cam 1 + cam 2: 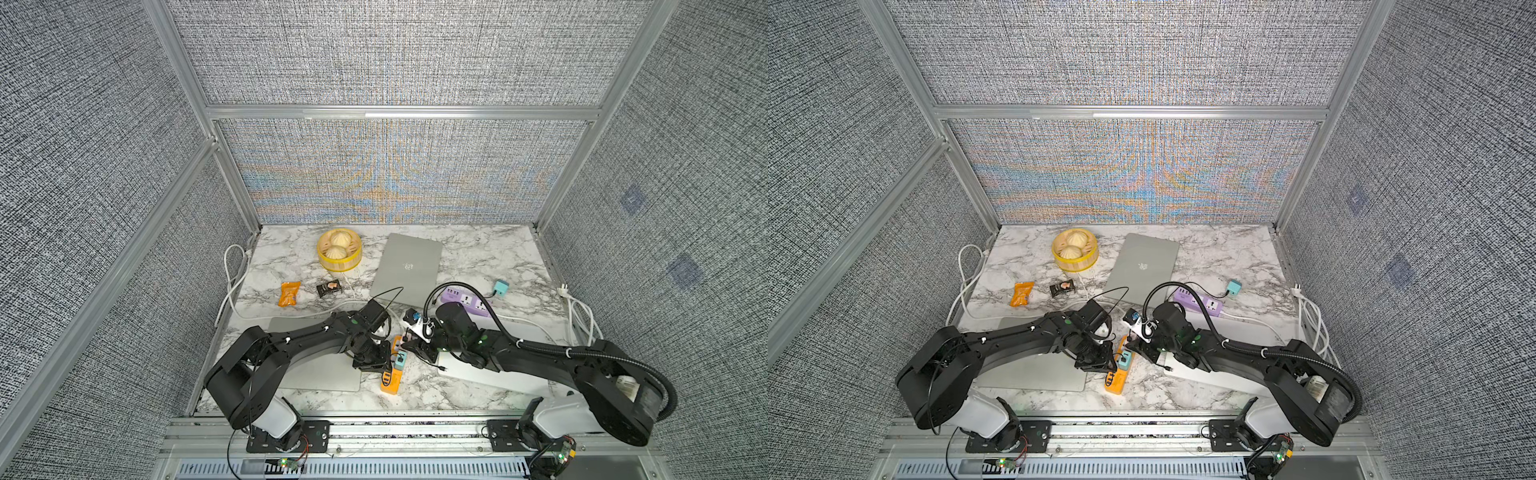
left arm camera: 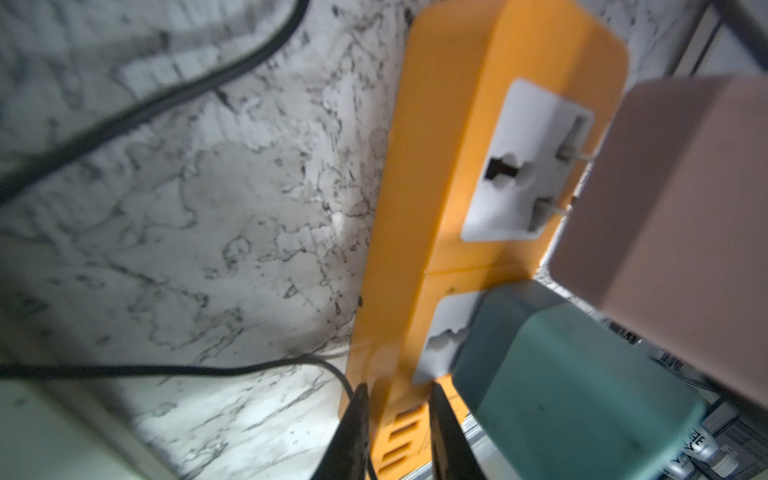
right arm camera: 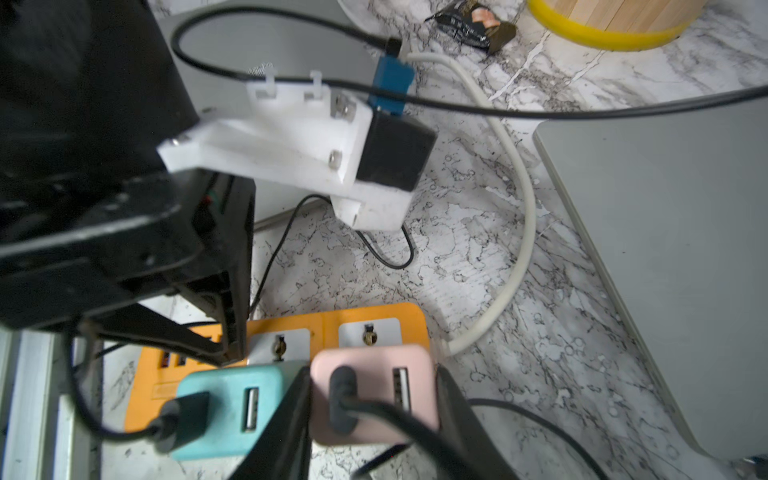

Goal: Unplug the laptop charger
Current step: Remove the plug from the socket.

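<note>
**1. Top views**
The orange power strip (image 1: 390,380) lies at 6 o'clock on the marble table (image 1: 478,253), with its long axis running 12 to 6. The left gripper (image 1: 385,362) reaches in from 9 o'clock and the right gripper (image 1: 409,347) from 3 o'clock, and they meet over the strip. The pink charger (image 3: 374,399) does not show from above because the right gripper covers it. Only the teal charger (image 1: 400,360) shows, just beside that gripper. A closed laptop (image 1: 409,266) lies at 12 o'clock of the strip.

**2. Left wrist view**
The left fingers (image 2: 353,436) are part open at the USB end of the strip, one on each long side. Judged purpose: to anchor the strip so that it does not rise with the plug. The pink charger stands tilted off its socket (image 2: 528,166). Its prongs (image 2: 575,157) are partly bared, with the tips inside the slots. The teal charger sits in the next socket.

**3. Right wrist view**
The right jaws grasp the pink charger by its two flanks, one finger wedged between it and the teal charger. The dark cable (image 3: 345,399) leaves the charger's face between the fingers. Judged reason: a pull on the housing spares the cord. Extraction appears under way but not complete
</note>
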